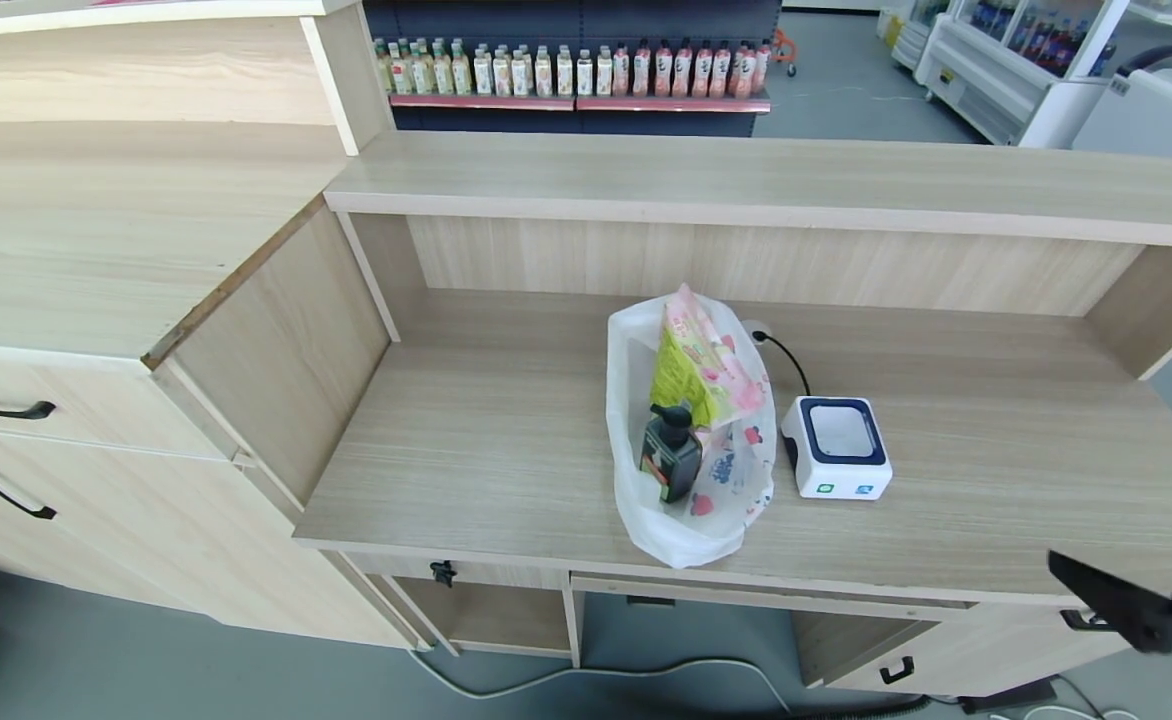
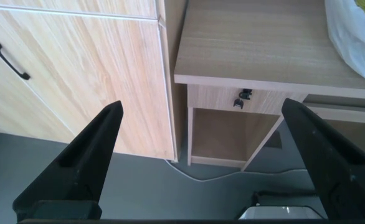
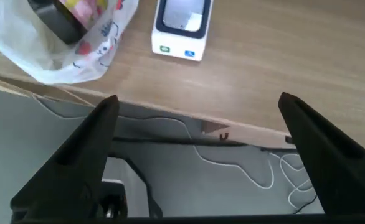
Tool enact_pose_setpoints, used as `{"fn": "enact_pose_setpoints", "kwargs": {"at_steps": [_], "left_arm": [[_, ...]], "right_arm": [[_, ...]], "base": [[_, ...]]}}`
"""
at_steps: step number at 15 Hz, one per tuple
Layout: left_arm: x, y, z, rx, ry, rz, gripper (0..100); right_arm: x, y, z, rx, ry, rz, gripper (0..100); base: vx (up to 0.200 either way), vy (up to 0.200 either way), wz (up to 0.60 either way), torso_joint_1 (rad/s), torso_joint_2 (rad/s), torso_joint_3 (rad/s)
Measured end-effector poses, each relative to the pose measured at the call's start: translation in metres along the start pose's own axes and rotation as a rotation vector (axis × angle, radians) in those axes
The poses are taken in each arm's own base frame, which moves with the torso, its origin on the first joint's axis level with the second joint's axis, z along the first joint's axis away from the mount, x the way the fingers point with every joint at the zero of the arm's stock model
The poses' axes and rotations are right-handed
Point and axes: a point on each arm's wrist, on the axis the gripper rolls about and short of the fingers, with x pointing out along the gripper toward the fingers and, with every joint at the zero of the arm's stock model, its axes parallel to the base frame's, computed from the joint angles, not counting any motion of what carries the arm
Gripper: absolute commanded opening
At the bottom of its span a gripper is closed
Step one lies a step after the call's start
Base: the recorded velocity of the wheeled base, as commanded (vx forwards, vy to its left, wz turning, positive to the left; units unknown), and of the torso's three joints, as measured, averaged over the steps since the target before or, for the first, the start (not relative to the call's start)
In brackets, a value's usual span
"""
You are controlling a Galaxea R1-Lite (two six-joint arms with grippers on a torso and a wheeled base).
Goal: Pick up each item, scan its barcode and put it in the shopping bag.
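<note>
Left gripper point(image 2: 202, 106): jaws spread wide, nothing between them. It hangs above counter height in front of the counter's point(image 1: 996, 450) left front corner, over the grey floor point(image 2: 139, 186), beside the light wood cabinet point(image 2: 95, 68) with black handles.

Right gripper point(image 3: 198, 98): jaws also released and bare. It sits just off the counter's front edge, well to the right of the scanner point(image 1: 836, 445).

Both items are in the shopping bag point(image 1: 691, 525), a white plastic bag lying open mid-counter near the front edge. The dark pump bottle point(image 1: 670, 458) is at the bag's front. The pink and yellow-green snack pouch point(image 1: 706, 365) leans behind it, sticking out of the bag's top.

The scanner is a white box with a dark-rimmed window, just beside the bag on the robot's right. A black cable point(image 1: 791, 365) runs back from it.
</note>
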Motion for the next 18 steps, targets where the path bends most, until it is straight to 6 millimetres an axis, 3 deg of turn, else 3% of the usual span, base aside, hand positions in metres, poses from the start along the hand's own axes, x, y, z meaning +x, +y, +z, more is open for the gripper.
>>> {"fn": "enact_pose_setpoints", "kwargs": {"at_steps": [3, 6, 8, 11, 18], "left_arm": [[0.000, 0.000, 0.000, 0.000, 0.000, 0.000, 100], [0.000, 0.000, 0.000, 0.000, 0.000, 0.000, 100], [0.000, 0.000, 0.000, 0.000, 0.000, 0.000, 100], [0.000, 0.000, 0.000, 0.000, 0.000, 0.000, 100], [0.000, 0.000, 0.000, 0.000, 0.000, 0.000, 100]], "right_arm": [[-0.042, -0.007, -0.065, 0.028, -0.072, -0.064, 100], [-0.063, -0.001, -0.105, 0.039, -0.188, 0.024, 100], [-0.071, 0.003, -0.118, 0.025, -0.281, 0.021, 100], [-0.077, 0.000, -0.126, 0.094, -0.335, -0.177, 100], [-0.079, 0.004, -0.128, 0.052, -0.381, -0.049, 100]], "base": [[0.000, 0.000, 0.00, 0.000, 0.00, 0.000], [0.000, 0.000, 0.00, 0.000, 0.00, 0.000], [0.000, 0.000, 0.00, 0.000, 0.00, 0.000], [0.000, 0.000, 0.00, 0.000, 0.00, 0.000], [0.000, 0.000, 0.00, 0.000, 0.00, 0.000]]}}
